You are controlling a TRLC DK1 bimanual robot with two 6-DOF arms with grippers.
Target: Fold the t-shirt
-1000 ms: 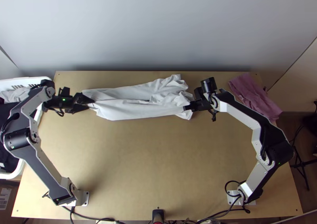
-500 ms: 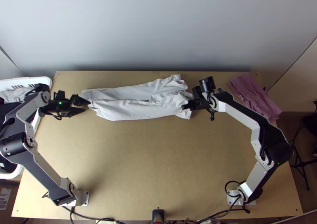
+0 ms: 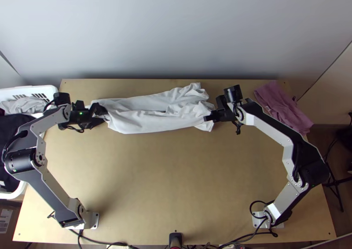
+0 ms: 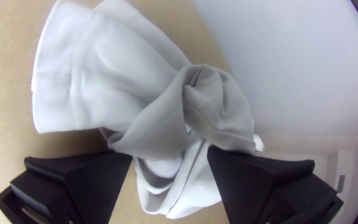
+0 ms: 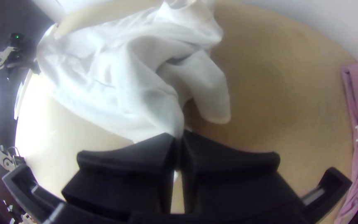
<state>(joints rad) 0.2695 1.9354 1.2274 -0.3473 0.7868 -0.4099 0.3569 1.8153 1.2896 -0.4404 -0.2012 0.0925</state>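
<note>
top view: white t-shirt (image 3: 149, 122) in a long, rumpled strip across the far part of the table (image 3: 167, 174); left gripper (image 3: 104, 115) at one end, right gripper (image 3: 207, 118) at the other. left wrist view: left gripper (image 4: 170, 154) spread wide, bunched fabric between the fingers, unclamped. right wrist view: right gripper (image 5: 179, 139) closed, pinching the t-shirt's edge.

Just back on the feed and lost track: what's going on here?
The robot is partway through folding a white t-shirt, which lies in a long, rumpled strip along the table's far side. The right gripper is shut on one end; the left gripper is open at the bunched other end. A pink cloth lies off to the right.
</note>
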